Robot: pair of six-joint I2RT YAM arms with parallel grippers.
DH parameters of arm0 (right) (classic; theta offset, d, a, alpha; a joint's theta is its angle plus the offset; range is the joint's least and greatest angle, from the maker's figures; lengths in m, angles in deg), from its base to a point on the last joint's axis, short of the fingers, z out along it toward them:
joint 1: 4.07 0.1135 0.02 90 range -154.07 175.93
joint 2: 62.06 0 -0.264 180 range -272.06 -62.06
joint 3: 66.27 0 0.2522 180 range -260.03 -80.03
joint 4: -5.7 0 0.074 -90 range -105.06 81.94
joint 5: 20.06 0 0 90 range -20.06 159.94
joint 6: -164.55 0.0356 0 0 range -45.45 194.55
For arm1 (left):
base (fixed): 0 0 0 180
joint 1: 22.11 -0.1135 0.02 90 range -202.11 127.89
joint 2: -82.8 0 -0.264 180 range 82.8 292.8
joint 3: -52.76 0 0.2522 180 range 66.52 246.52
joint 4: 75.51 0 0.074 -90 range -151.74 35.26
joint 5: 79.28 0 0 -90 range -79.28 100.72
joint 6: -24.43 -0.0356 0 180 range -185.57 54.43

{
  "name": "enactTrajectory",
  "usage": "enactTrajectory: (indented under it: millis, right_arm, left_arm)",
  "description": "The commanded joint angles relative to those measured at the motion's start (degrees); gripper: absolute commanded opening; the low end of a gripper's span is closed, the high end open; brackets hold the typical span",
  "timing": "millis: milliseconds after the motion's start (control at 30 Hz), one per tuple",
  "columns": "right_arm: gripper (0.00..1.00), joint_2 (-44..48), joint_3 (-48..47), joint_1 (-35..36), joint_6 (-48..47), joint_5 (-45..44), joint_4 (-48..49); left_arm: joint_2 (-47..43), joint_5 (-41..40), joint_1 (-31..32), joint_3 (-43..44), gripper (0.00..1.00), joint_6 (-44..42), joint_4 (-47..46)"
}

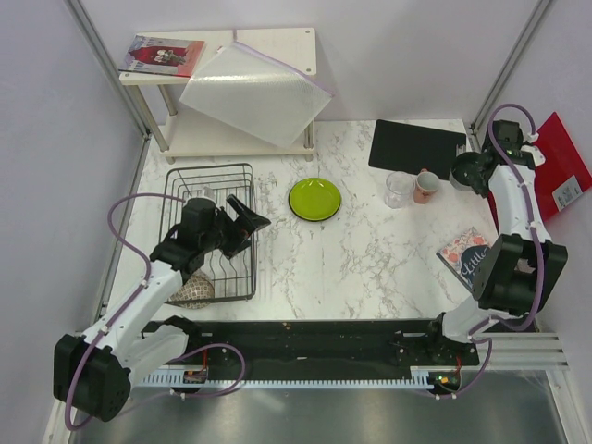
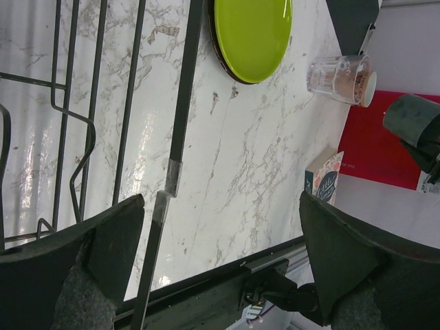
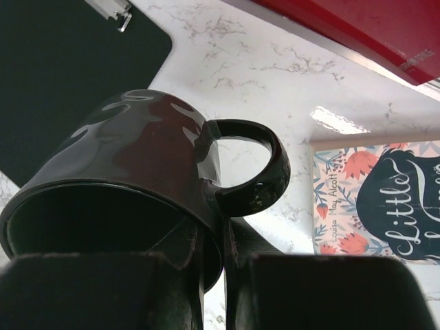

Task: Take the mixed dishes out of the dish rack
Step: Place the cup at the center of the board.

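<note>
The black wire dish rack (image 1: 211,277) stands at the left. The brown speckled bowl (image 1: 195,292) sits in its near end. My left gripper (image 1: 244,220) hovers open and empty over the rack's right rim; in the left wrist view (image 2: 220,258) the rim wire (image 2: 182,117) runs between its fingers. The lime-green plate (image 1: 314,199) lies on the table and also shows in the left wrist view (image 2: 253,34). The clear glass (image 1: 399,190) and small pink cup (image 1: 425,186) stand at the back right. My right gripper (image 1: 470,174) is shut on the rim of the dark handled mug (image 3: 137,158), held above the table. The red patterned plate is not in view.
A black clipboard (image 1: 418,145) lies at the back right, beside the mug. A floral book (image 1: 465,252) lies near the right arm, and a red folder (image 1: 566,165) leans at the right wall. A white two-tier shelf (image 1: 231,139) stands at the back with a plastic sheet on it.
</note>
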Motion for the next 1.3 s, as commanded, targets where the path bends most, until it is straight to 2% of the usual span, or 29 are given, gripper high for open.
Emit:
enactTrajectory:
  millis: [0, 200, 400, 633, 900, 1100, 1267]
  right_arm:
    - [0.00, -3.4, -6.2, -1.7, 0.4, -1.6, -0.5]
    - [0.00, -9.8, -10.9, -2.7, -0.6, 0.1, -2.7]
    - [0.00, -14.0, -8.2, -3.5, -1.5, 4.2, -0.3]
    - [0.00, -16.5, -3.9, -3.5, -2.9, 4.8, 3.5]
    - [0.01, -19.0, -3.6, -3.5, -4.0, 5.4, 4.5]
    - [0.21, -19.6, -3.4, -3.5, -4.6, 6.9, 5.1]
    - [0.46, -17.6, -3.4, -3.5, -4.9, 8.3, 5.6]
  left_arm:
    - [0.3, 1.0, 0.1, -0.6, 0.99, -1.0, 1.3]
    - [1.1, 0.2, 0.1, -0.7, 0.99, -1.8, 3.1]
    - [2.5, 1.0, 0.1, -1.0, 0.99, -2.4, 3.2]
    - [2.7, -0.4, 0.1, -0.7, 0.99, -2.5, 3.4]
    - [4.1, -0.4, 0.1, -0.8, 0.99, -2.3, 3.7]
    - [4.7, -0.2, 0.1, -0.8, 0.99, -2.5, 3.8]
    - [4.7, -0.4, 0.1, -0.7, 0.99, -2.6, 3.7]
